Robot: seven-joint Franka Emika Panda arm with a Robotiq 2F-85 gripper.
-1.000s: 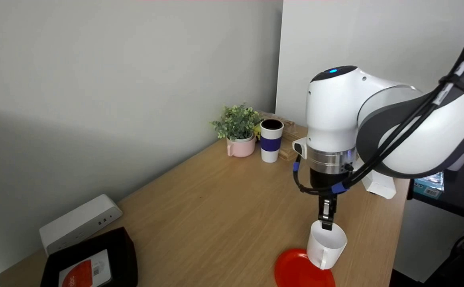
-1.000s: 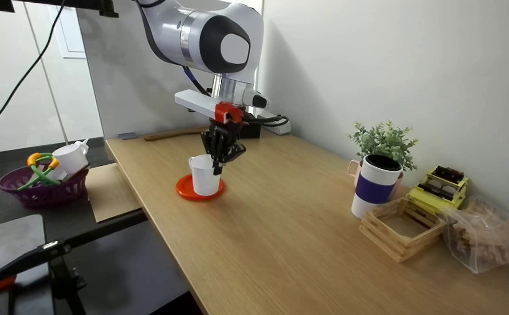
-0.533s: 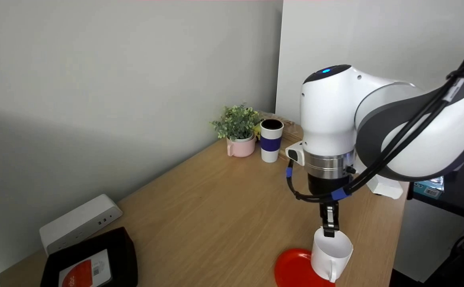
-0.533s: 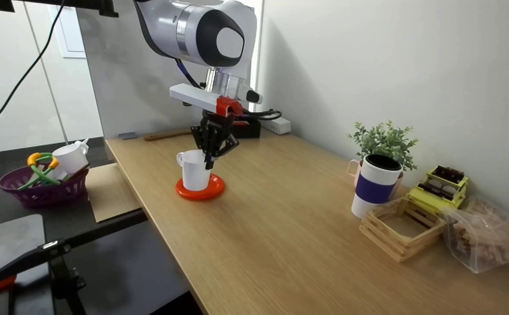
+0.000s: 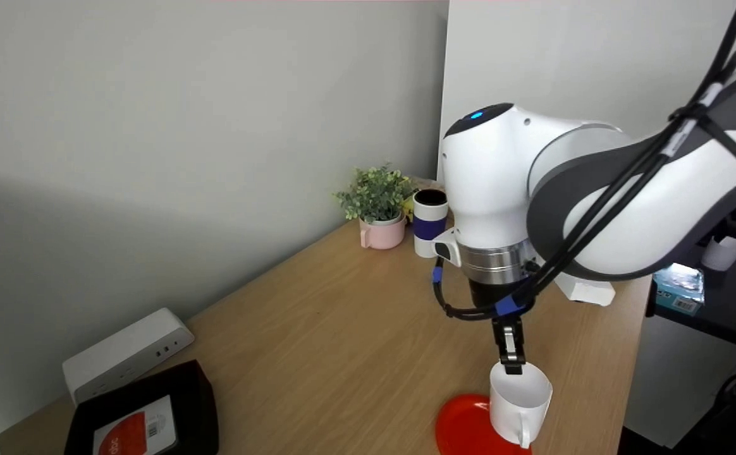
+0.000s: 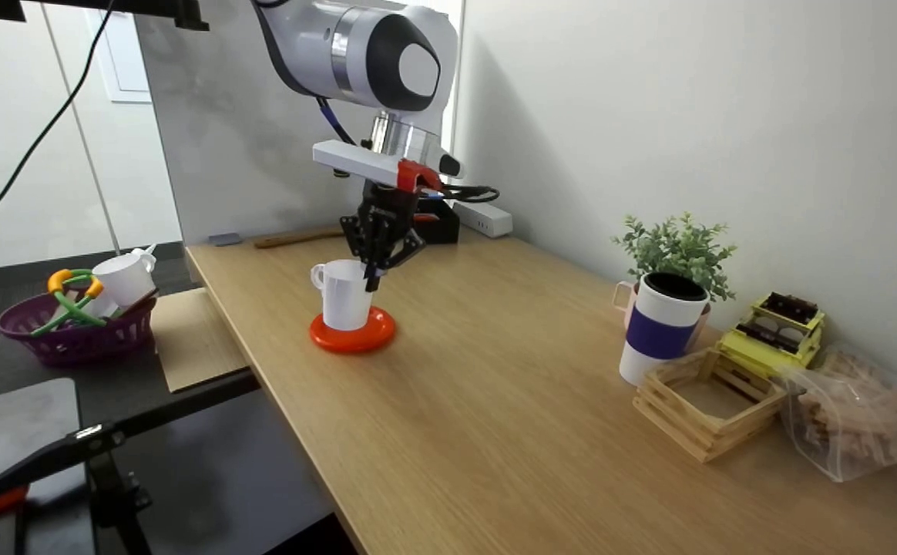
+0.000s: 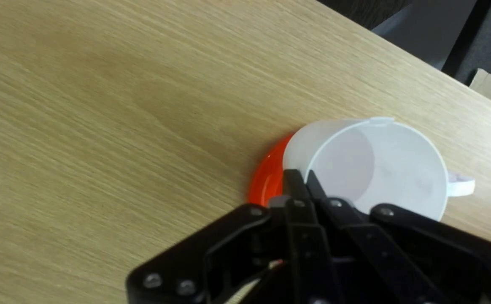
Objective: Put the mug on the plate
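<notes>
Over the red plate (image 6: 381, 334), the white mug (image 6: 346, 301) is held roughly upright — whether its base touches is unclear — its rim pinched by the gripper (image 7: 303, 174), fingers nearly together. The mug's handle faces an edge of the tabletop (image 6: 510, 385), which spreads wide toward the wall (image 6: 687, 116). In the black tray (image 5: 207, 404), a red-and-white item (image 5: 164, 424) bears lettering too small to read.

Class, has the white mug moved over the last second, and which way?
Yes: in an exterior view, the white mug has shifted left and slightly up in the picture, against the red plate, which stayed put.
</notes>
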